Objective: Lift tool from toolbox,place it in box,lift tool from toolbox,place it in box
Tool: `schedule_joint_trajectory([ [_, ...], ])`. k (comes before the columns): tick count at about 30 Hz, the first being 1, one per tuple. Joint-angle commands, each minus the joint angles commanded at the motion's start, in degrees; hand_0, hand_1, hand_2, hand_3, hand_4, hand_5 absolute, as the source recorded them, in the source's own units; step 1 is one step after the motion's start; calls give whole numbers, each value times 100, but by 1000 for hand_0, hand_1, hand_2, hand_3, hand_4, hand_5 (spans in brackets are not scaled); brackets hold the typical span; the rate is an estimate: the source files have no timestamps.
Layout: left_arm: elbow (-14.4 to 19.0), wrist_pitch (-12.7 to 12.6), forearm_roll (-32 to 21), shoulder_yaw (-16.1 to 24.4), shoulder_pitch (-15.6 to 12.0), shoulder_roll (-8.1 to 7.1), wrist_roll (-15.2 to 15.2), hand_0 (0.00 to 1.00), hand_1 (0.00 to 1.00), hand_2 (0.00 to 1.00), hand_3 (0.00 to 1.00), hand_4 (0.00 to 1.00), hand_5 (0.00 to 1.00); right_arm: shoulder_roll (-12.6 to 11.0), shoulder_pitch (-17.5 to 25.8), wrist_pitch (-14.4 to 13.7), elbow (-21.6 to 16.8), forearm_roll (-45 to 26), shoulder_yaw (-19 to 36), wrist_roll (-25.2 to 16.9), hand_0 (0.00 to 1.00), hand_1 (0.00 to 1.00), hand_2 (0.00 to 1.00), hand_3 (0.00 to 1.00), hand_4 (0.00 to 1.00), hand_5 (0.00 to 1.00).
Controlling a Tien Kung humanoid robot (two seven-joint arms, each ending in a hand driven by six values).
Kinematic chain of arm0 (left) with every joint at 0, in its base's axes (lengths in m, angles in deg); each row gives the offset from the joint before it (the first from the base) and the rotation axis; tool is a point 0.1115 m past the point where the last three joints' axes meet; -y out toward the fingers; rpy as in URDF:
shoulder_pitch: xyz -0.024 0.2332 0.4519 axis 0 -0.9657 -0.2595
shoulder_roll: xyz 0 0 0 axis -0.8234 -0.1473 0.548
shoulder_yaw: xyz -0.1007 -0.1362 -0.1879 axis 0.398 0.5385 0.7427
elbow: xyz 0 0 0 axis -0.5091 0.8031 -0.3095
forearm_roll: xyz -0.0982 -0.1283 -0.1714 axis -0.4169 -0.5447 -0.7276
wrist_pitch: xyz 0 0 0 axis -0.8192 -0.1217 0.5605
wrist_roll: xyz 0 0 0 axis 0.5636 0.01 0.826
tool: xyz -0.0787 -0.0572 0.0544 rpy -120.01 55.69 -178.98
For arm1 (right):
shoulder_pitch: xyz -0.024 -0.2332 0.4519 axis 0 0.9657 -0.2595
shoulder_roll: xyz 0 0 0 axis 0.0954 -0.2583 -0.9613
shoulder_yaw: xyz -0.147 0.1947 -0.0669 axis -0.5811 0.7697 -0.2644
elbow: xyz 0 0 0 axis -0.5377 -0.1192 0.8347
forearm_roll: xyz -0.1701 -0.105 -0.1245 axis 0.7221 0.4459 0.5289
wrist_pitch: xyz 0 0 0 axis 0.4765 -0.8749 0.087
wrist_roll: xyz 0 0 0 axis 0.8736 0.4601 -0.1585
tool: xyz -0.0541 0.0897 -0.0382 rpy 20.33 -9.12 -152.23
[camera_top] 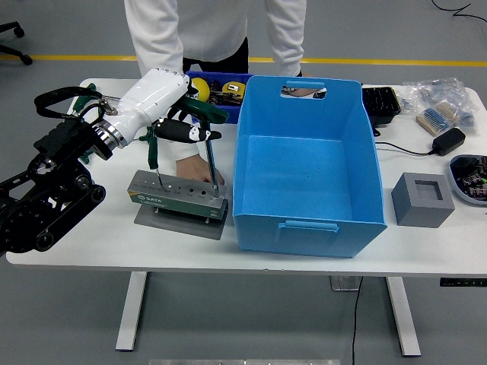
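Observation:
A grey-green tool holder (171, 199) stands on a grey plate near the table's front left. My left hand (187, 126) is shut on the dark handle of a screwdriver (211, 163). The shaft hangs down, with its tip at the holder's right end. A second, green-handled screwdriver (153, 153) stands in the holder's left part. A person's hand (196, 169) rests behind the holder, touching it. The large blue box (304, 163) stands just right of the holder and holds nothing.
A small blue bin (217, 109) with a yellow ball (199, 89) stands behind my hand. Green tools (89, 96) lie at the far left. A grey cube (422, 199), a black charger (447, 141), parts bags (436, 103) and a black tray (380, 103) are at the right.

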Motion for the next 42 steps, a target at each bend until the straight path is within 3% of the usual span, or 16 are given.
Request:
schedule_joint_trajectory([
  [1,27,13,-32,9,8,-12,-9,200,2,2,2,843,529,0,0,0,0,1,0,0,729,705,759,595,837,724],
  [15,642,369,-639,193,409,-362,-285,198,2,2,2,806,501,-10,13,-4,11,-19,-26,1,728,704,760,596,836,722],
  [26,945,498,-766,64,776,-483,-340,199,2,2,2,801,501,-9,40,-6,13,-41,-66,2,728,704,760,596,836,721],
  [31,1053,490,-812,16,887,-363,-354,199,2,2,2,799,503,-11,52,-8,13,-50,-95,5,728,704,760,596,836,722],
  [34,1164,458,-861,-121,890,-202,-357,199,2,2,2,799,503,-10,63,-9,11,-53,-108,7,728,704,760,596,836,722],
  [38,1179,398,-948,-530,935,102,-311,188,2,2,2,798,506,-8,66,-10,8,-46,-125,11,728,705,760,596,836,721],
  [42,930,403,-913,-1071,1038,453,-239,188,2,2,2,798,506,-12,38,-9,3,-34,-139,18,728,705,760,596,836,721],
])
